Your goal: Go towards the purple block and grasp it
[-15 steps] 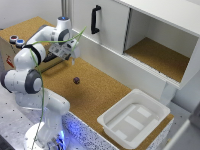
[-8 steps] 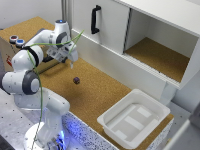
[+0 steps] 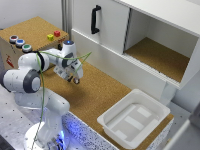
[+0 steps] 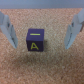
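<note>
Robotics lab test bench: white Franka arm bolted on a perforated metal base plate, cork-covered tabletop, mock white cabinet with black handle, cork box with coloured round buttons, white plastic bin.

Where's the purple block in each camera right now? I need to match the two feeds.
Exterior view: partly visible; the gripper hides part of that spot on the cork surface.
Wrist view: purple block between both fingers, nearer the left one, untouched, jaws open.
Shared landmark: the gripper's fingers over the cork.
</note>
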Motion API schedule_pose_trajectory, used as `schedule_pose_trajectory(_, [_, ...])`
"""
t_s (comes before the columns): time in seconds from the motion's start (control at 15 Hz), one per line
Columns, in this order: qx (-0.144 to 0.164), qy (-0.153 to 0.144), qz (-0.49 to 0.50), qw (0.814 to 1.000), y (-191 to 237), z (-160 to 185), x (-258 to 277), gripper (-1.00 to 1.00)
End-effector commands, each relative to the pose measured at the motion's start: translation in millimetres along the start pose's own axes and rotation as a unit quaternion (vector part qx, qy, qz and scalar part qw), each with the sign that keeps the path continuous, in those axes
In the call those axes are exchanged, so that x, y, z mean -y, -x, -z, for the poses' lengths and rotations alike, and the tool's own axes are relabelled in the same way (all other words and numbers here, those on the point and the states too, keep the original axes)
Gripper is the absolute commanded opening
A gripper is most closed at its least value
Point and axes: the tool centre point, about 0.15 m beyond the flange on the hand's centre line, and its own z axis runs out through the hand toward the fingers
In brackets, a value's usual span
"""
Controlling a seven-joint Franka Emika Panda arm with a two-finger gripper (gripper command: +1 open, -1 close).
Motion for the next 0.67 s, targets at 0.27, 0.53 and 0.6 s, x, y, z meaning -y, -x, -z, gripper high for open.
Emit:
schedule_pose_trajectory(0.27, [0.023, 0.019, 0.036, 0.999, -46.0, -47.4, 13.9, 1.00])
schedule_pose_trajectory(0.53, [0.007, 0.027, 0.041, 0.999, -52.3, -42.9, 17.2, -1.00])
schedule_pose_trajectory(0.6, [0.010, 0.025, 0.042, 0.999, -50.3, -45.6, 18.3, -1.00])
